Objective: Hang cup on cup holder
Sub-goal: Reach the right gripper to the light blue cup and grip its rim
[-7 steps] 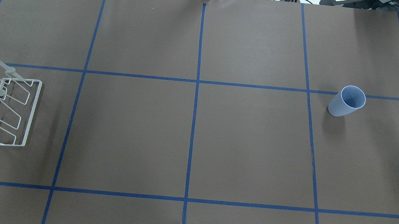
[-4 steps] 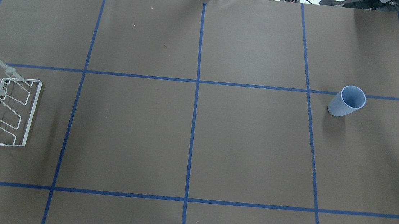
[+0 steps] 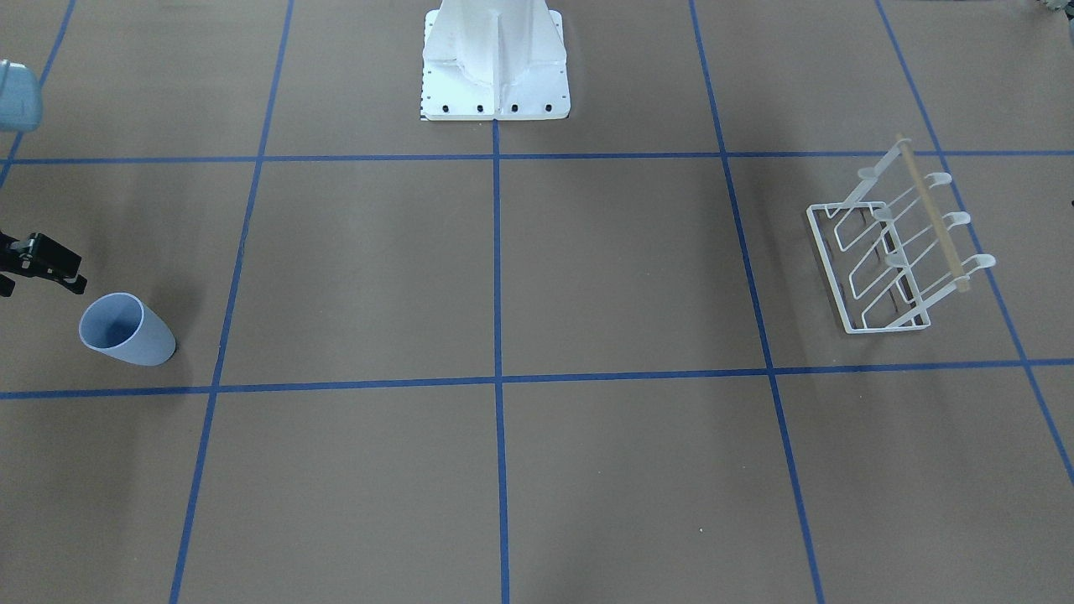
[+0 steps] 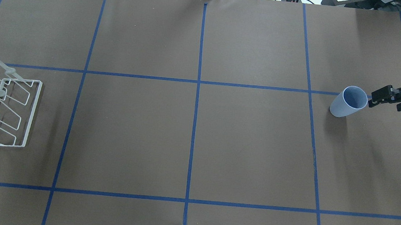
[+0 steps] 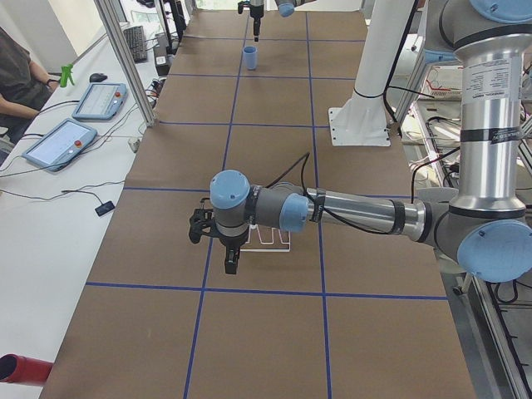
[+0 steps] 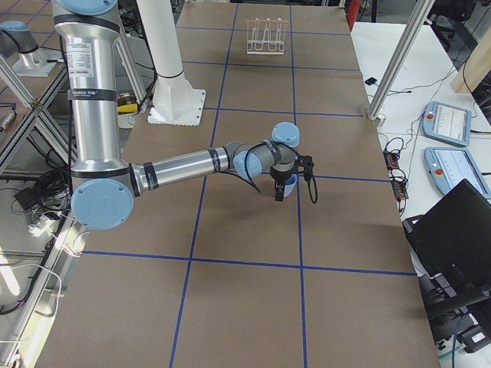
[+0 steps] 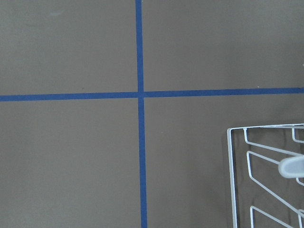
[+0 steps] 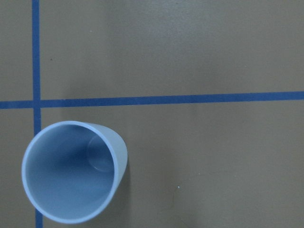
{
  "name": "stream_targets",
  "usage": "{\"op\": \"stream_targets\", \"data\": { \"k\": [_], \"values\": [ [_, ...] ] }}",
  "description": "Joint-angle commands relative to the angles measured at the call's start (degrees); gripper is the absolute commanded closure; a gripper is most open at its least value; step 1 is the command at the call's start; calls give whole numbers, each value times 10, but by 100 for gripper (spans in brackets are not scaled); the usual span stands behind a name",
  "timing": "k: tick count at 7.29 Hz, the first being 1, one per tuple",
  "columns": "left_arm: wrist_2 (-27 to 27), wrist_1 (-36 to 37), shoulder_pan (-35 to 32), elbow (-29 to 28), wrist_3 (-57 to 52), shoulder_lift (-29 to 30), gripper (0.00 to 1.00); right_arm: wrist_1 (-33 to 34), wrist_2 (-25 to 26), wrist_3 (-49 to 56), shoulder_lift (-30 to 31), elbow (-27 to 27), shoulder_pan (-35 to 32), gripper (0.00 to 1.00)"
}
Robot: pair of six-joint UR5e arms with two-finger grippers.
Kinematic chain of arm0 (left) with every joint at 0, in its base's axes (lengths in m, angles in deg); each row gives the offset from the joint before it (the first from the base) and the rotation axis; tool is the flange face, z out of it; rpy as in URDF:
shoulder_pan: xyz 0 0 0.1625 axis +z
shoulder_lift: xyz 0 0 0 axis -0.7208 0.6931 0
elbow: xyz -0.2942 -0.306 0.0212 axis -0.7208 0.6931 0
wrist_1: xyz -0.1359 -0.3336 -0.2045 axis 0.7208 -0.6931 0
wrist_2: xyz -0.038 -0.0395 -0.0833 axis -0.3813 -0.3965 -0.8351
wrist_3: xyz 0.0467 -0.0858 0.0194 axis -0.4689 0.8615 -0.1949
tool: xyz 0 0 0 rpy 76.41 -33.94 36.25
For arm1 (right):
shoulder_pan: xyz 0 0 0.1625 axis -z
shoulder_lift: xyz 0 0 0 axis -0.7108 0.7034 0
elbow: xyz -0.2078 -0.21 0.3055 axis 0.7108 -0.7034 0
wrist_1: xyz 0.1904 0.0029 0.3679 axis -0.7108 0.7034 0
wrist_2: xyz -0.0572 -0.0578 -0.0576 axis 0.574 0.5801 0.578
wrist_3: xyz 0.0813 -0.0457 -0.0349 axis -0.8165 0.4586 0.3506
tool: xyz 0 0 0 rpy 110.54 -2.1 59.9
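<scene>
Light blue cup (image 4: 348, 102) upright just beside right jaws, cup holder (image 4: 32, 112) near left jaws, neither gap discernible

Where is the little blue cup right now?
In the overhead view the cup stands far right, just under a blue tape line, with the right claw close beside its rim. The cup holder is at the opposite, left edge.

Brown-papered table (image 4: 248, 149) gridded with blue tape (image 4: 194, 126), bearing the white pedestal (image 3: 495, 75); cup (image 4: 346, 103) upright far to one side of it, cup holder (image 4: 4, 110) far to the other.
</scene>
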Motion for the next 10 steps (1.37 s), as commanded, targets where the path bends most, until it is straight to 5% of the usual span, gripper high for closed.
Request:
{"op": "stream_targets", "data": {
  "k": [1, 4, 5, 7, 8, 9, 10],
  "values": [
    [-1, -1, 0, 0, 1, 0, 2, -11, 3, -6, -29, -27, 13, 0],
    [0, -1, 0, 0, 1, 0, 2, -11, 3, -6, -32, -40, 23, 6],
    [0, -1, 0, 0, -1, 0, 2, -11, 3, -6, -33, -45, 23, 22],
    [0, -1, 0, 0, -3, 0, 2, -11, 3, -6, -46, -63, 23, 40],
    [-1, -1, 0, 0, -4, -1, 2, -10, 1, -7, -47, -63, 23, 79],
    [-2, -1, 0, 2, -3, -1, 2, -10, 0, -8, -47, -60, 23, 100],
    [-2, -1, 0, 3, -3, -1, 2, -10, -2, -8, -46, -58, 23, 100]
  ]
}}
